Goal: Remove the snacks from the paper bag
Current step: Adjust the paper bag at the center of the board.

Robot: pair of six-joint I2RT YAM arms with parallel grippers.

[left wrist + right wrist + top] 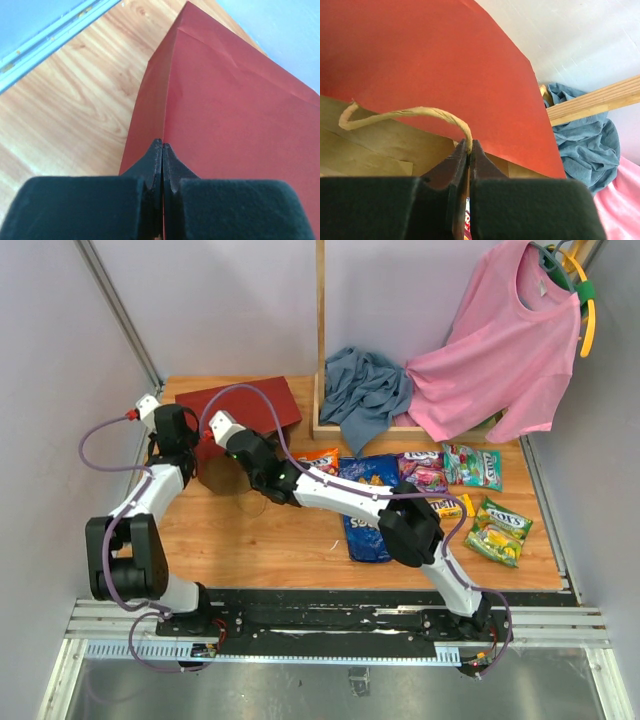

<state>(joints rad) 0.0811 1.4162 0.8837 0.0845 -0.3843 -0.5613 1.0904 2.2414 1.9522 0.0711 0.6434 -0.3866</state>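
The left hand (pixel 162 149) is clamped on an edge of the paper bag (pixel 235 115). The right hand (pixel 469 146) pinches its cord handle (pixel 405 114). The snacks (pixel 472 466) lie at the bag's four o'clock.

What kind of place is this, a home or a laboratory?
Likely a robot laboratory cell: two arms bolted to a metal rail, plain panel walls around the wooden table, and staged props: snacks, paper bag, pink shirt.

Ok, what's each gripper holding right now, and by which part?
Both hold the paper bag: left gripper pinches a creased corner edge of its red wall, right gripper pinches the cord handle at the rim.
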